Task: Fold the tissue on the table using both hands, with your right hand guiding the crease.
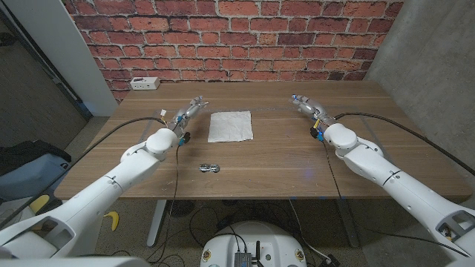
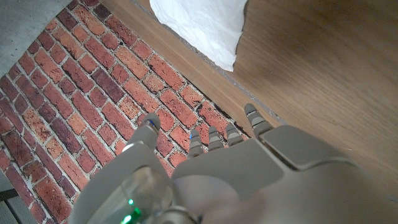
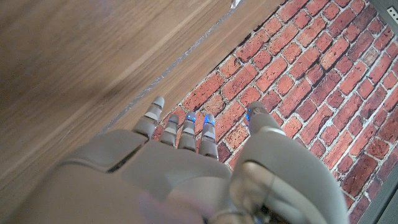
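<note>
Wooden table (image 1: 282, 159) before a red brick wall (image 1: 237, 37), grey panels at either side of the frame.

Item one: white tissue (image 1: 230, 126), which we log as lying flat and unfolded on the table, just above the centre of the head picture, between the two hands and touched by neither. In the left wrist picture only one corner of it (image 2: 205, 28) shows, the rest cut off at the frame edge.

Item two: left hand (image 1: 187, 113), left of the tissue and near it, fingers apart and stretched toward the wall, holding nothing. We see its palm side in its own wrist picture; the back is hidden.

Item three: right hand (image 1: 308, 109), well right of the tissue, likewise released with fingers spread and nothing in them; its palm side shows in the right wrist picture.

Sundries: a small dark metallic object (image 1: 208, 167) in the lower centre of the table, too small for us to identify; a white power strip (image 1: 144, 83) at the table's upper left corner; a yellow object (image 1: 110, 220) on the floor at lower left, partly cut off by the arm.
</note>
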### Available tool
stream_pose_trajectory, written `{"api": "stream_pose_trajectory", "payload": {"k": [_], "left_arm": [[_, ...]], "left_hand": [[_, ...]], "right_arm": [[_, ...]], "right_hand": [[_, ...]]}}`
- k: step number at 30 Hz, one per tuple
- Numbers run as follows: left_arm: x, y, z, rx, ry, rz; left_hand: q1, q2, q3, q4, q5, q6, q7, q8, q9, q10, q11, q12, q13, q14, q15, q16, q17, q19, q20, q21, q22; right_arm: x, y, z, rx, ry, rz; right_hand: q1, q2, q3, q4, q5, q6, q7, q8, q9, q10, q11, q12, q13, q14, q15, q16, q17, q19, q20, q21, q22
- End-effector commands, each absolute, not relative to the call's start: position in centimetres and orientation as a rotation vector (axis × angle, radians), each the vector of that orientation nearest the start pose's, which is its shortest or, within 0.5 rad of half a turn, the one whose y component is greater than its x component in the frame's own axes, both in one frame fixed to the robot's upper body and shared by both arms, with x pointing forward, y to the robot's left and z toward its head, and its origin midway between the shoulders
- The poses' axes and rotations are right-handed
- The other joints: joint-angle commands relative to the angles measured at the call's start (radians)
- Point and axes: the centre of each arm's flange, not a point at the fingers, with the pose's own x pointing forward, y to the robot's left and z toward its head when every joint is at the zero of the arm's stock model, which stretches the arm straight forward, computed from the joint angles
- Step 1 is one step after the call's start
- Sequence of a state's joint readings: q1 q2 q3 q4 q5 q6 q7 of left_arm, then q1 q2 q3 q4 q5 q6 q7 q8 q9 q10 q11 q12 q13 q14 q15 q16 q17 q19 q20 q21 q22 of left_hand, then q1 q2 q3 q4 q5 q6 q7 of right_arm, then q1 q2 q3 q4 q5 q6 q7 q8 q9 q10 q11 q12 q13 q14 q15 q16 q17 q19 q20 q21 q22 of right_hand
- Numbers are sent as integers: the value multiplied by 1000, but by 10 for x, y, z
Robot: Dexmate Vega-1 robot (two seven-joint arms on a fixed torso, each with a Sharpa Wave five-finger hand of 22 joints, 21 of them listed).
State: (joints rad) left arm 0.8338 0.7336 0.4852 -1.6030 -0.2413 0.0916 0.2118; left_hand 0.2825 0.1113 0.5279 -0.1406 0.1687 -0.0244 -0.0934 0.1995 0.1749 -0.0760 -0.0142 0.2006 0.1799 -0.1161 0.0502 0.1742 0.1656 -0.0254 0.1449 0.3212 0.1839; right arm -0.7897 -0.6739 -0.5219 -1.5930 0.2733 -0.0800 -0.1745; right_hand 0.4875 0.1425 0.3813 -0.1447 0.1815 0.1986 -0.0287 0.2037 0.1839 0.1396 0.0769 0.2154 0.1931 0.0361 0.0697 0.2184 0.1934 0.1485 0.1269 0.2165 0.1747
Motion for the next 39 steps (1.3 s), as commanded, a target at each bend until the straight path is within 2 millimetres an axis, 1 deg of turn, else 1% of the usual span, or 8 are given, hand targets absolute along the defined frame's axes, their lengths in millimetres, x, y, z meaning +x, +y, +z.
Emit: {"api": "stream_pose_trajectory", "payload": {"k": [1,22,31,34,36,37,38,39], "left_arm": [[616,278,-1,742,-467,20],[585,269,-4,968,-449,63],[573,264,-7,1046,-440,97],[569,264,-8,1069,-436,109],[567,263,-9,1081,-434,109],[566,263,-9,1089,-433,110],[565,263,-9,1097,-431,112],[564,263,-10,1104,-427,113]], "left_hand": [[14,5,2,-9,4,15,-4,5,2,-8,1,3,5,-4,9,4,5,-4,5,-2,4],[24,10,4,-10,5,24,-2,0,3,9,-4,9,5,-2,5,6,5,-2,4,-7,5],[28,11,5,-11,5,24,-2,-3,4,18,-3,12,5,1,4,7,5,-4,4,-10,5],[30,11,5,-12,5,24,-2,-4,4,20,-6,12,5,4,-1,8,5,-4,-2,-11,5],[34,11,5,-13,5,27,7,-5,4,27,-7,13,5,8,-15,9,5,-7,-38,-16,5],[36,11,5,-13,4,29,12,-6,4,32,-8,14,5,9,-20,8,5,-8,-58,-18,5],[40,11,5,-13,4,31,13,-7,4,37,-10,14,5,12,-24,8,4,-5,-97,-19,5],[42,11,5,-14,5,33,16,-8,4,42,-13,15,5,17,-28,9,4,-4,-114,-20,5]], "right_arm": [[625,-227,13,-695,-477,85],[601,-193,18,-981,-445,58],[595,-179,17,-1086,-431,58],[592,-174,17,-1123,-434,54],[591,-171,17,-1143,-431,54],[591,-170,16,-1150,-429,54],[590,-168,16,-1156,-429,55],[590,-167,15,-1164,-425,57]], "right_hand": [[4,17,9,4,6,8,3,3,3,10,-3,3,3,6,-2,6,2,13,-4,3,2],[16,35,21,10,10,12,-4,-1,4,14,-24,-1,3,17,-26,8,4,38,-23,7,2],[22,38,25,10,11,21,-5,1,5,19,-22,-1,3,24,-37,10,4,46,-24,7,2],[28,38,29,10,11,30,-5,2,5,21,-23,-2,3,30,-40,10,4,55,-48,9,2],[34,37,32,11,11,38,-3,2,5,28,-20,-2,3,41,-43,12,4,71,-95,12,3],[36,37,34,11,10,42,-2,3,5,31,-20,-1,3,48,-49,14,4,80,-103,14,3],[38,37,34,11,10,45,0,3,5,35,-17,0,3,49,-50,14,4,83,-105,14,3],[39,38,35,11,10,47,-1,4,5,36,-17,0,3,51,-51,15,4,84,-104,14,2]]}}
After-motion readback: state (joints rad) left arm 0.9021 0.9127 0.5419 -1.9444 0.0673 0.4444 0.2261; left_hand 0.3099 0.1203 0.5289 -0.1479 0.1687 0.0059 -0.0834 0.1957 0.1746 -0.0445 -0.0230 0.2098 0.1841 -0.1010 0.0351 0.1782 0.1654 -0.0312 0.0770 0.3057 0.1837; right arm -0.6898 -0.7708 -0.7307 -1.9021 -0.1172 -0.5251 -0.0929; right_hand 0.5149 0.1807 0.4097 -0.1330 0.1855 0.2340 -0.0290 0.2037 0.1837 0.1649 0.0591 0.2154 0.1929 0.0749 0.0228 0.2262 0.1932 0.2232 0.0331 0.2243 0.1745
